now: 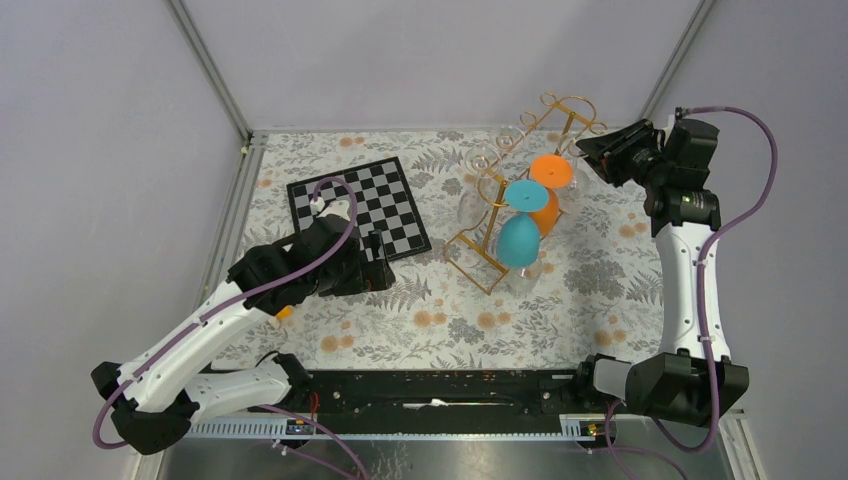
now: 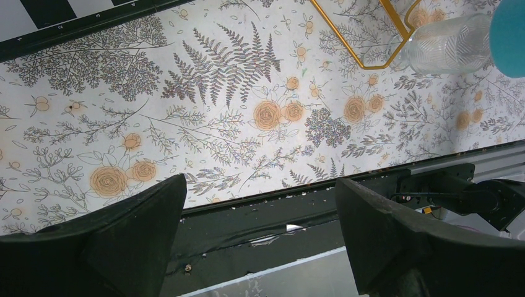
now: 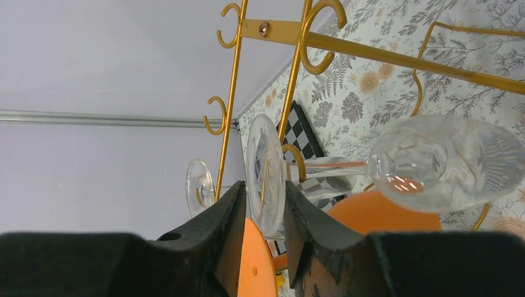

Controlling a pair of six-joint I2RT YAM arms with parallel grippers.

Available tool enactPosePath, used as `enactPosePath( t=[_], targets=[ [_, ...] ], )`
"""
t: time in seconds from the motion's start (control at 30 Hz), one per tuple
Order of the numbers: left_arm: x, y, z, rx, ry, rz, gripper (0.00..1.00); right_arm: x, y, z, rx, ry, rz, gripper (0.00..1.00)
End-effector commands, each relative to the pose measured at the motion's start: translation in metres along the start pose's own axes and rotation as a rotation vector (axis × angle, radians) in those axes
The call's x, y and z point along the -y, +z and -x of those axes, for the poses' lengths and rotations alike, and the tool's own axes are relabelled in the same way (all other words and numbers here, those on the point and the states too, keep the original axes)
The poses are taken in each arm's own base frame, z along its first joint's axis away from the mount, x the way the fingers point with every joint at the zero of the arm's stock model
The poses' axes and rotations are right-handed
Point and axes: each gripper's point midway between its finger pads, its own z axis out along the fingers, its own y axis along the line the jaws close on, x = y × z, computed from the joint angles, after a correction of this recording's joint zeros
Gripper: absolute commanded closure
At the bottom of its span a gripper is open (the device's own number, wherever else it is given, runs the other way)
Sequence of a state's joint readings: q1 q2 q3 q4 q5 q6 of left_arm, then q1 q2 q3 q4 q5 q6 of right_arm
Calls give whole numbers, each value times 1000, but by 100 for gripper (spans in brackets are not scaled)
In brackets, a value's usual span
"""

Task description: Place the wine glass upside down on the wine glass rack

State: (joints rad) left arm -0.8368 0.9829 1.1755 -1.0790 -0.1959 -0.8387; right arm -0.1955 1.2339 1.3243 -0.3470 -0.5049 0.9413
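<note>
Jaws released, the left gripper [image 2: 260,182] hangs over the surface [image 2: 216,124]. The wine glass [image 3: 446,161] sits bowl-down in the wine glass rack [image 3: 371,49], its foot between the right gripper [image 3: 264,185] jaws, and I cannot tell if they pinch it. It looks thin, brittle and slippery, best held by that foot.

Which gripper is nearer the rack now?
Right. The right gripper is at the far end of the rack, fingers either side of a clear glass foot; the left gripper hangs off to the left, beside the chessboard.

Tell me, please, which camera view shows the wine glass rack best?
Top external: the whole wine glass rack stands in view. Right wrist shows only its rails and hooks close; left wrist only a base corner.
</note>
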Motion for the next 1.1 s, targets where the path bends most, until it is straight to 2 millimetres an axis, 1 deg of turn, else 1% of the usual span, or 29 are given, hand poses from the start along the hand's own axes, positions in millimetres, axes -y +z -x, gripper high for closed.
enactPosePath(
  t=[0.0, 0.43, 0.57, 0.73, 0.9, 1.07],
  targets=[
    [10, -6, 15, 49, -14, -34, 1, -14, -15, 6, 32, -72, 10, 64],
    [12, -7, 16, 50, -11, -38, 1, -21, -23, -2, -20, -78, 11, 57],
    [11, -7, 15, 46, -12, -38, 1, -19, -24, -6, -32, -78, 9, 57],
    [12, -8, 15, 47, -10, -47, 1, -12, -26, -12, -50, -80, -8, 56],
    [14, -14, 17, 59, -11, -67, 1, -12, -35, -21, -73, -84, -2, 55],
    [14, -18, 18, 70, -18, -80, 1, -18, -50, -28, -75, -104, 8, 52]
  ],
)
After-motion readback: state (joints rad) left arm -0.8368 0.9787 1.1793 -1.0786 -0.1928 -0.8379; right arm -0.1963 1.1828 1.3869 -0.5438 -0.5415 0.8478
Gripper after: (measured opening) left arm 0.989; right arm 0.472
